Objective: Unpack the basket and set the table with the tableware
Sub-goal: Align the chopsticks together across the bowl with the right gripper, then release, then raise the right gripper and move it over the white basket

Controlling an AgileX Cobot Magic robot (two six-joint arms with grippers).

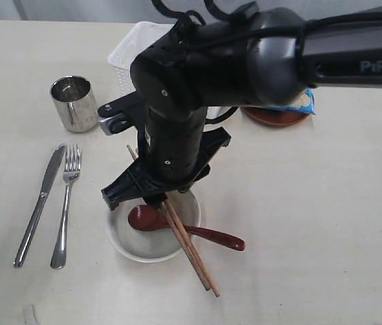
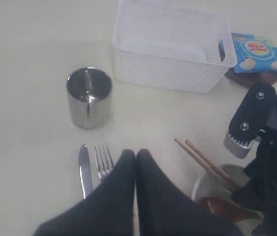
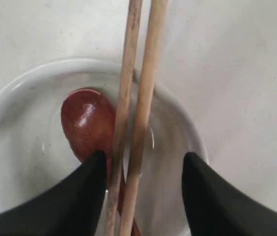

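R fingers wide open astride chopsticks, gripping nothing; these lie across bowl rim, over spoon. L fingers shut, empty. Risk: a finger clips chopsticks on pull-away, rolls them off bowl.

Illumination is bright, even and diffuse. It is judged to come probably from overhead, since only short, soft shadows are cast beside the bowl and under the chopsticks. The table is rendered pale, with a faint warm cast in the exterior view. Sharp specular highlights are recorded on the cup, knife and fork. A glossy patch is seen on the spoon and a broad sheen on the arm housing. In the wrist views the left gripper and right gripper are imaged as soft, unfocused dark shapes. The bowl rim is slightly hazed at close range.
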